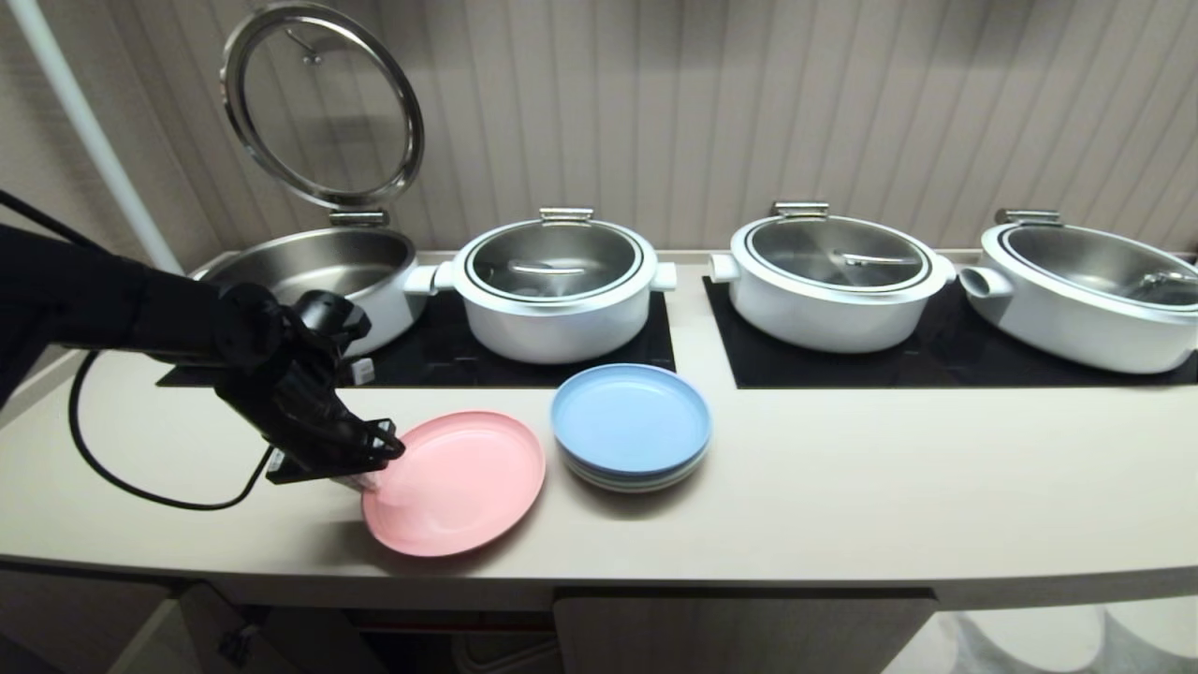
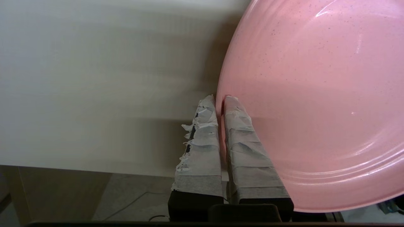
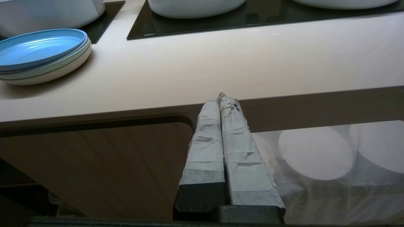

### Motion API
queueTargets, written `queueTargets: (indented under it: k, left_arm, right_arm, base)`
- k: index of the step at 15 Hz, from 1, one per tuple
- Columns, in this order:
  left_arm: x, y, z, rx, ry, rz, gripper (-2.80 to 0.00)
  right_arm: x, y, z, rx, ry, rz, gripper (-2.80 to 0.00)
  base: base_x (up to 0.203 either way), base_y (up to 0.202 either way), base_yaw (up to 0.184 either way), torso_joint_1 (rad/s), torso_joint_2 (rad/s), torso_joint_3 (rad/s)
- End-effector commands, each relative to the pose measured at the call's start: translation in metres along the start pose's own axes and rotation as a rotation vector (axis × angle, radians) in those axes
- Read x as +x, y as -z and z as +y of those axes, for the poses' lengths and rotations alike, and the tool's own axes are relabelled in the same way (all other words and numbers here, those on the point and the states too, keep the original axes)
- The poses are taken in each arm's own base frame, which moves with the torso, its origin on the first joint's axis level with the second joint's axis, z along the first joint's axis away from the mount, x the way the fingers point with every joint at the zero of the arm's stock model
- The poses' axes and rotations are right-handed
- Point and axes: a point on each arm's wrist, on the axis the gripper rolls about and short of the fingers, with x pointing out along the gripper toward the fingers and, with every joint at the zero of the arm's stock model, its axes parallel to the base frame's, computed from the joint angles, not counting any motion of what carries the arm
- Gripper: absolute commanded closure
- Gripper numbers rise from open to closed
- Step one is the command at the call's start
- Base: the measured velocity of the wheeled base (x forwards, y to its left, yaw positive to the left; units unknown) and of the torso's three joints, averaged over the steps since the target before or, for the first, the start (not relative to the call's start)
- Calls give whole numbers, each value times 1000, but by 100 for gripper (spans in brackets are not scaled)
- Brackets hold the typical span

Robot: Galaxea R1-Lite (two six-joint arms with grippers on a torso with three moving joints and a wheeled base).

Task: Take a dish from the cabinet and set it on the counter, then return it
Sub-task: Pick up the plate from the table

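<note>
Dish: pink plate (image 1: 456, 484), near the front edge of the counter (image 1: 842, 496), tilted, its left rim raised where gripped; far edge low toward the countertop, contact there not certain.
Left gripper: (image 1: 370, 477) at the plate's left rim, reaching in from the left on a black arm; jaws clamped on the rim, one tape-wrapped finger (image 2: 202, 148) under the rim, the other over the plate's inner face.
Right gripper: (image 3: 222, 99) low in front of the counter edge, level with the cabinet front; jaws pressed together, holding nothing.
Plate stack: blue-topped stack of pastel plates (image 1: 630, 426) just right of the pink plate, a narrow gap between them.
Cooktop: black inset panels (image 1: 936, 374) behind the plates.
Pots: four white pots on the panels; leftmost pot (image 1: 323, 271) with its round lid (image 1: 321, 105) swung up, the other three covered with glass lids.
Cabinet: beige door (image 3: 94, 170) shut below the counter edge; darker open space to its left.
Cable: black cable (image 1: 122, 473) looping across the counter's left end.
</note>
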Motion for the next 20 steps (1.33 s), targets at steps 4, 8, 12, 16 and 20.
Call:
queueTargets:
  k: [4, 8, 12, 16, 20]
  left_arm:
    - [-18, 26, 4, -6, 30, 23, 0]
    - [-26, 43, 10, -25, 74, 46, 0]
    - [-28, 47, 12, -103, 86, 49, 0]
    - [-31, 47, 12, -117, 116, 47, 0]
    - [-33, 49, 12, -140, 136, 54, 0]
  right_arm:
    - [0, 0, 0, 0, 0, -1, 0]
    - [0, 0, 0, 0, 0, -1, 0]
    - [0, 0, 0, 0, 0, -1, 0]
    - [0, 0, 0, 0, 0, -1, 0]
    - [0, 0, 0, 0, 0, -1, 0]
  base:
    - [0, 0, 0, 0, 0, 0]
    - [0, 0, 0, 0, 0, 0]
    - [0, 0, 0, 0, 0, 0]
    - [0, 0, 0, 0, 0, 0]
    - [0, 0, 0, 0, 0, 0]
